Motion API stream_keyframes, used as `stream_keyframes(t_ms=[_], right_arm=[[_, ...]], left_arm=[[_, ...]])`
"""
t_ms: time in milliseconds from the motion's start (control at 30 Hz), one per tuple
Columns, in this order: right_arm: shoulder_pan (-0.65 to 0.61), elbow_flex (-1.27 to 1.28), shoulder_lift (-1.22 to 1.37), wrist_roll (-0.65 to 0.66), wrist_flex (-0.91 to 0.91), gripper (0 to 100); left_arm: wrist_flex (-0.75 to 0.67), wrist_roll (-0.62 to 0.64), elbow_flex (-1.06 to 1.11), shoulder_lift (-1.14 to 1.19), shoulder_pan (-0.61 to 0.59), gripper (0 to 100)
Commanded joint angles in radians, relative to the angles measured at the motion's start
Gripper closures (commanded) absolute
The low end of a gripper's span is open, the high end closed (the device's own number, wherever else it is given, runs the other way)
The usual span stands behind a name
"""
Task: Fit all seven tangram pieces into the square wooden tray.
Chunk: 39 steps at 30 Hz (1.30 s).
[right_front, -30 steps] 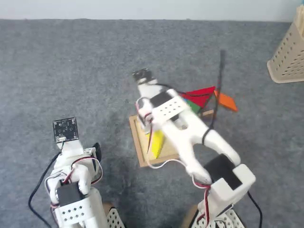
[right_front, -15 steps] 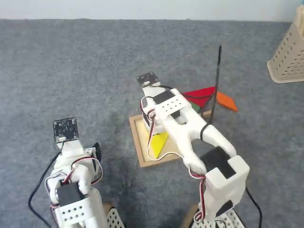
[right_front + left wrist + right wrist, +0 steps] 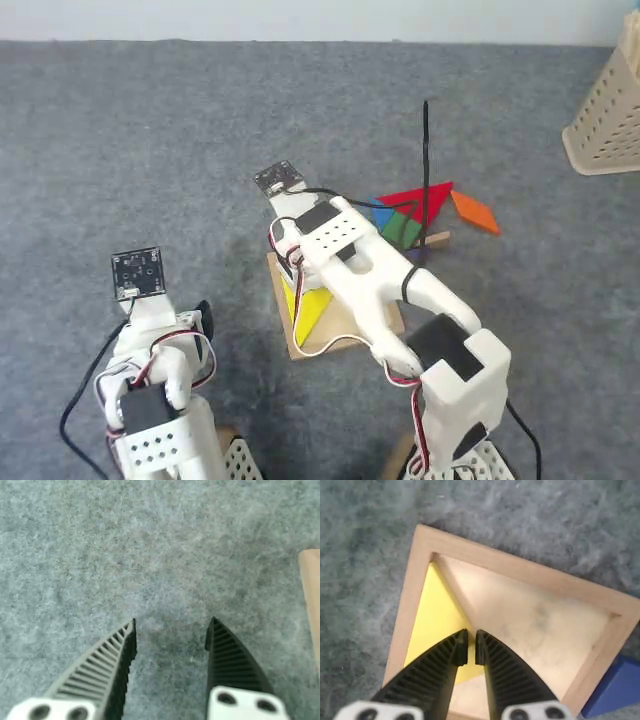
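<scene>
arms: my left arm [image 3: 150, 385] and right arm [image 3: 375, 270], white plastic, hole-dotted housings
wiring: black, red, white leads
tips: left end effector [image 3: 172, 622], right end effector [image 3: 471, 634], black and ribbed, white screw-holed mounts

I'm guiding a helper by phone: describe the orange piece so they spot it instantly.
Find the wooden tray on the grey carpet. Loose pieces cluster past its far corner; the orange piece lies outermost, beside the red triangle. It's the only orange one, a slanted four-sided shape.
</scene>
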Motion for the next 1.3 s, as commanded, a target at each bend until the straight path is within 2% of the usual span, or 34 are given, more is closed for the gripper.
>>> stream_keyframes(t_ms=[0, 233, 333, 467, 567, 667, 800, 933, 1100, 1267], right_arm=[[-0.044, -0.057, 0.012, 0.012, -0.019, 98.5], [-0.004, -0.069, -0.156, 0.014, 0.079, 98.5], [0.068, -0.068, -0.289, 0.025, 0.166, 98.3], [0.252, -0.072, -0.361, 0.141, 0.262, 91.0], [0.415, -0.069, -0.341, 0.186, 0.269, 84.3], [0.550, -0.072, -0.308, 0.212, 0.213, 81.3], [0.653, -0.074, -0.257, 0.287, 0.122, 81.2], [0.714, -0.078, -0.200, 0.446, 0.074, 81.1], [0.731, -0.186, -0.105, 0.451, 0.059, 81.1], [0.676, -0.298, -0.044, 0.445, 0.062, 81.1]], left_arm=[[0.005, -0.005, -0.013, -0.015, 0.003, 78], [0.005, -0.005, -0.013, -0.015, 0.003, 78], [0.005, -0.005, -0.013, -0.015, 0.003, 78], [0.005, -0.005, -0.013, -0.015, 0.003, 78], [0.005, -0.005, -0.013, -0.015, 0.003, 78], [0.005, -0.005, -0.013, -0.015, 0.003, 78], [0.005, -0.005, -0.013, -0.015, 0.003, 78], [0.005, -0.005, -0.013, -0.015, 0.003, 78], [0.005, -0.005, -0.013, -0.015, 0.003, 78], [0.005, -0.005, -0.013, -0.015, 0.003, 78]])
